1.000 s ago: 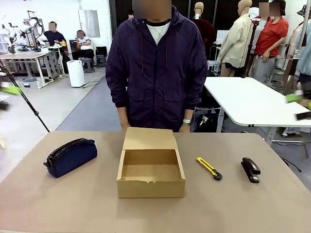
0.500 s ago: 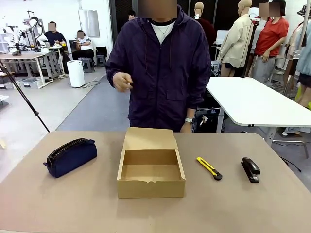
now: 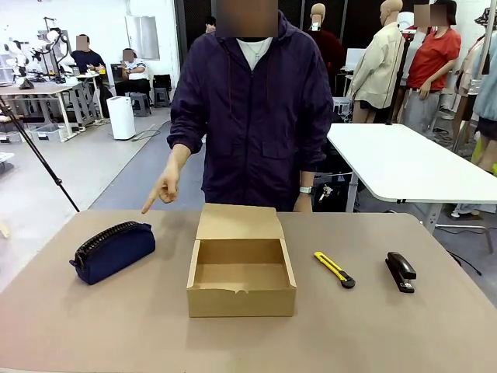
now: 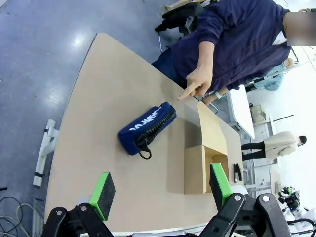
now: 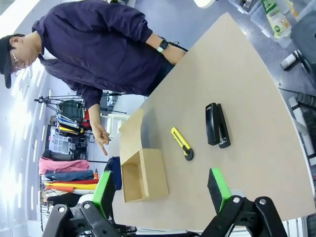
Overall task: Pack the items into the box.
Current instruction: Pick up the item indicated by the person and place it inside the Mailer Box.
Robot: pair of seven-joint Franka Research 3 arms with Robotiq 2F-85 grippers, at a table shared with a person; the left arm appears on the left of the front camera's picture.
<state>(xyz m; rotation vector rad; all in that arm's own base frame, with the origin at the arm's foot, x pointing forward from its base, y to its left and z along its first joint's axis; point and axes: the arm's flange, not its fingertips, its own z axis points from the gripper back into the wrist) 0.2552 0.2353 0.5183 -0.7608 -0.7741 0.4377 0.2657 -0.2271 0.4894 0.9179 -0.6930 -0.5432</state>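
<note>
- left gripper point(image 4: 160, 190): 2 fingers spread wide, green pads point(image 4: 102, 194) well apart. Nothing between them, touching nothing. Hovers high above the table point(image 4: 98, 89).
- right gripper point(image 5: 161, 191): same state, jaws fully released and empty, up over the table's right side.
- pouch point(image 3: 112, 251): lies on the table at the robot's left, zipper up, well apart from the box.
- box point(image 3: 241, 299): centre of the table, lid flap open on the far side, towards the person.
- utility knife point(image 3: 335, 269): flat on the table right of the box, not touching it.
- stapler point(image 3: 401, 271): further right, near the knife but apart.
- person's hand point(image 3: 165, 186): index finger points down towards the pouch's far end. Fingertip probably clear of the table, but the angle is too poor to be sure.
</note>
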